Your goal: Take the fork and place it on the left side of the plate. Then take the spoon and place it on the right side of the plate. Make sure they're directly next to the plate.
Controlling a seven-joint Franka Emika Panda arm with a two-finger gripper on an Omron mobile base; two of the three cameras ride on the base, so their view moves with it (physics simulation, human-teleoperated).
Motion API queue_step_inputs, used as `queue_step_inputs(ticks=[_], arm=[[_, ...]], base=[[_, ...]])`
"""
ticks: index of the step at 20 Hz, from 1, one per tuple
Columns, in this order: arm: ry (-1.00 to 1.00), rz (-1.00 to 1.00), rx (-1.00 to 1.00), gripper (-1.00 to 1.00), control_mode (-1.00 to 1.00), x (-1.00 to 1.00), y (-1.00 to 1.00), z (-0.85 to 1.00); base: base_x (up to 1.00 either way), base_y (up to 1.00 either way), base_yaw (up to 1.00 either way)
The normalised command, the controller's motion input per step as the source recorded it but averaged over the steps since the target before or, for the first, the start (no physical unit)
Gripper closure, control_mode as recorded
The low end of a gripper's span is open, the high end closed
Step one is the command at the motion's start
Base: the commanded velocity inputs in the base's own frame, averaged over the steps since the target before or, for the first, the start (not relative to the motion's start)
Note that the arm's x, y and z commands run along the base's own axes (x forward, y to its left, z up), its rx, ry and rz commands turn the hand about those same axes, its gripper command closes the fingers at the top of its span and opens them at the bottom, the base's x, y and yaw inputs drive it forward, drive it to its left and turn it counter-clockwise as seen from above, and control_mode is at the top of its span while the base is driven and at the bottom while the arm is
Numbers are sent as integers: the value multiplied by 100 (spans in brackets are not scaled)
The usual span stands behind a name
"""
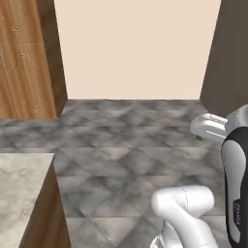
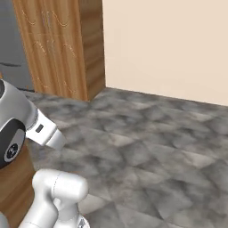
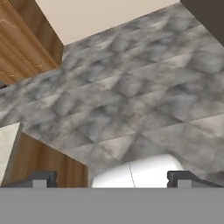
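The fork, the spoon and the plate are out of view. My gripper [image 3: 113, 180] is open, its two dark fingertips [image 3: 43, 179] standing wide apart with nothing between them. It looks down over grey stone floor [image 3: 131, 96] and the corner of a counter. In the base views my white arm [image 1: 186, 208] rises from the bottom and its dark-sided upper link [image 1: 236, 179] folds back toward the camera.
A pale stone counter top [image 1: 19, 179] with a wooden side [image 1: 46, 218] stands at the lower left. Tall wooden cabinets [image 1: 24, 58] rise at the left, a beige wall [image 1: 135, 48] closes the back, and a dark panel [image 1: 232, 53] stands at the right.
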Motion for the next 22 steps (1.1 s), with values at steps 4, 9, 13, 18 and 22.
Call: queue_step_inputs(ticks=[4, 9, 13, 18, 22], arm=[[0, 0, 0, -100, 100, 0, 0, 0], [0, 0, 0, -100, 100, 0, 0, 0], [0, 0, 0, -100, 100, 0, 0, 0], [0, 0, 0, -100, 100, 0, 0, 0], [0, 0, 0, -100, 100, 0, 0, 0]], base=[[100, -4, 35], [100, -4, 35], [100, -4, 35], [100, -4, 36], [100, -3, 36]])
